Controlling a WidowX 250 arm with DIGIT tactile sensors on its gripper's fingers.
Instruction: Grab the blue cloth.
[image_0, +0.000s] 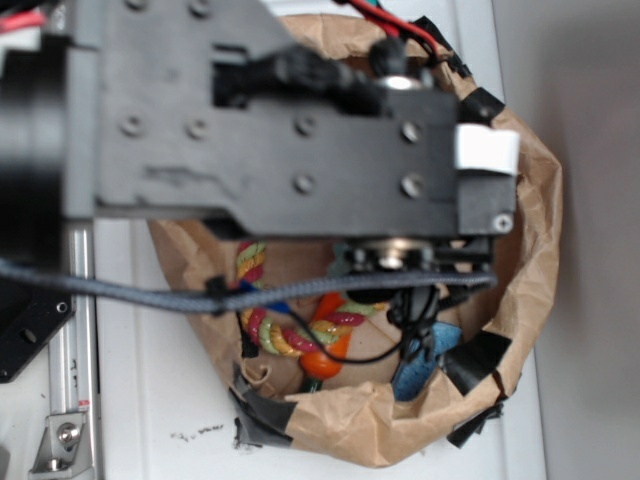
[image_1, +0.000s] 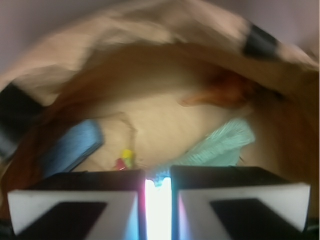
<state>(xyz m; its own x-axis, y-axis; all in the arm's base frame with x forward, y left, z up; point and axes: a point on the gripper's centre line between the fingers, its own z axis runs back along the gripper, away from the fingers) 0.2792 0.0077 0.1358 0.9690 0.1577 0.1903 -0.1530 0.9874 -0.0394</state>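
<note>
Paper walls box you in on every side here: the brown paper bag (image_0: 520, 250) has a crumpled rim patched w/ black tape (image_0: 478, 362), and the arm (image_0: 260, 120) fills most of the opening in the exterior view, so there's not much free room around it.

Exterior view shows the blue cloth (image_0: 418, 368) only as a small blue bit at the bag's near-right inside, just under the gripper (image_0: 420, 330) and some black cable, close to the wall. Whether they touch, can't tell from there. Wrist view gives you more: the fingers (image_1: 75, 205) sit almost together w/ only a thin bright slit between them, and a pale teal edge shows right at the top of that slit, running up-right into the cloth (image_1: 220, 147). So the jaws look nearly closed, maybe pinching that edge, but it's blurry and I can't tell for sure.

Other stuff in the bag: a twisted multicolor rope (image_0: 262, 325) and an orange thing (image_0: 328, 345) left of the cloth in exterior. Wrist view adds a blue block-ish item (image_1: 72, 145) on the left and an orange blur (image_1: 225, 92) near the far wall.
</note>
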